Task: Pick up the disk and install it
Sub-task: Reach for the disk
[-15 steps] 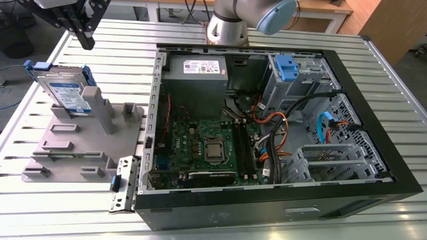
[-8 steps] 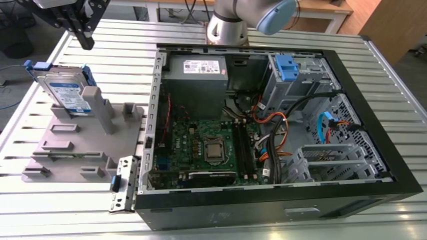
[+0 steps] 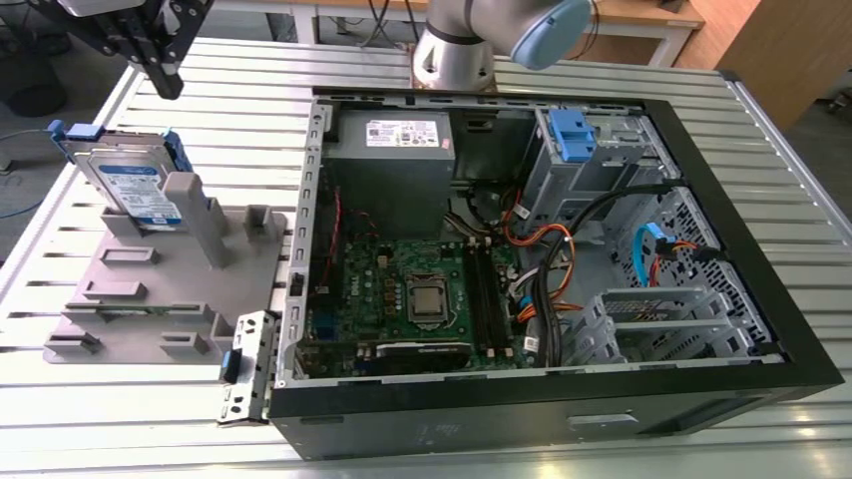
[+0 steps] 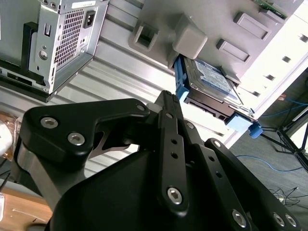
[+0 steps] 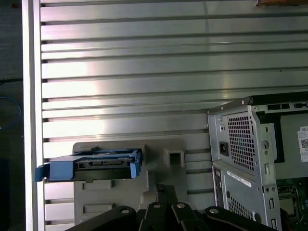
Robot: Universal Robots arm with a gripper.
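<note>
The fingers point(image 4: 168, 109) looked closed and empty near the disk point(image 3: 134, 188) on the left stand point(image 3: 160, 299); I think a good grasp needed them opened and centred

Open black PC case point(image 3: 533, 414) w/ mobo point(image 3: 399, 284) on slatted metal table point(image 3: 120, 419), grey fixture point(image 3: 127, 299) beside.

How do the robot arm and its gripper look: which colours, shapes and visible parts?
The arm is a round silver-grey tube with a light blue joint cap. The gripper is matte black, built of flat linked bars with silver screw heads.
</note>
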